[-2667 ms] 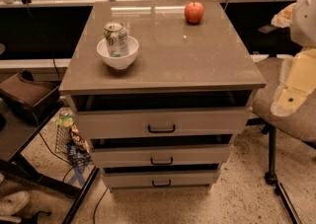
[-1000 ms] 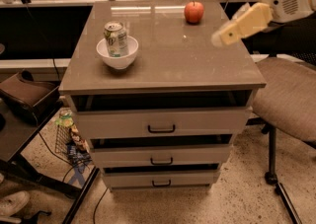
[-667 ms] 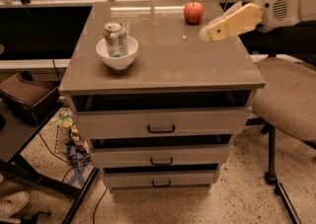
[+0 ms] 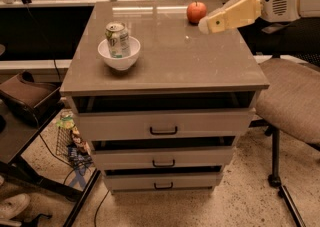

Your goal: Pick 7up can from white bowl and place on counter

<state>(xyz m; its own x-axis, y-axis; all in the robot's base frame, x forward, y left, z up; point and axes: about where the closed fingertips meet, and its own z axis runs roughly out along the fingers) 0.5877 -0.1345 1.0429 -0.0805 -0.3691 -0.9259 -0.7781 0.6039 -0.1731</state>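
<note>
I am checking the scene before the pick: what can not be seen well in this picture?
Camera view only.
- Can: lower part hidden by the bowl wall; label print too small to read.
- Gripper, above the counter near the apple: its arm is cut off by the right edge.
- Drawers: insides hidden by their fronts and shadow.

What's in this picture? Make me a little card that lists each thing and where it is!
7up can: standing upright inside the white bowl, not picked yet
white bowl: on the counter, front left part
counter: glossy top of a grey cabinet with three drawers
red apple: on the counter, back right
end effector: over the counter's back right part, right next to the red apple, far from the 7up can
chair: to the right of the cabinet
</note>
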